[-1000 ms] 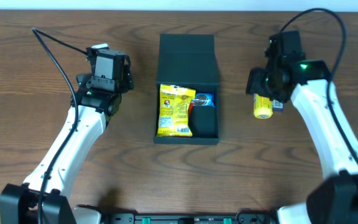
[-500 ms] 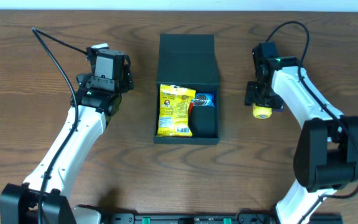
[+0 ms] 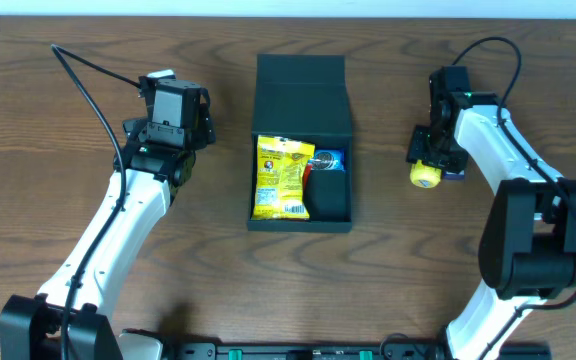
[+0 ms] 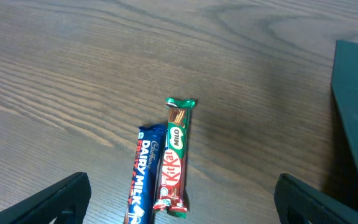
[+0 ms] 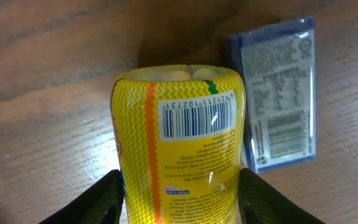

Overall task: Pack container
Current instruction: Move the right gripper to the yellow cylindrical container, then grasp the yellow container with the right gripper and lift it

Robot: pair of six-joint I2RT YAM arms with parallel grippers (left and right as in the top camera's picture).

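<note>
The container (image 3: 253, 150), a dark teal-black box, stands mid-table with its flap lid (image 3: 301, 92) open toward the back. In it lie a yellow snack packet (image 3: 281, 178), a blue packet (image 3: 327, 160) and a red item (image 3: 329, 196). My right gripper (image 3: 430, 160) is to its right, its fingers (image 5: 179, 186) pressed on both sides of a yellow canister (image 5: 178, 134), which also shows in the overhead view (image 3: 424, 176). My left gripper (image 3: 173, 112) is open (image 4: 182, 205) above a Dairy Milk bar (image 4: 145, 177) and a KitKat bar (image 4: 176, 155).
A blue-edged flat packet (image 5: 278, 93) lies on the table right beside the canister, also visible in the overhead view (image 3: 454, 173). The container's dark wall (image 4: 356, 118) shows at the right of the left wrist view. The table is wood.
My right arm has swung round and its gripper has come down around the yellow canister, which has stayed at about the same spot. The left arm has not moved.
</note>
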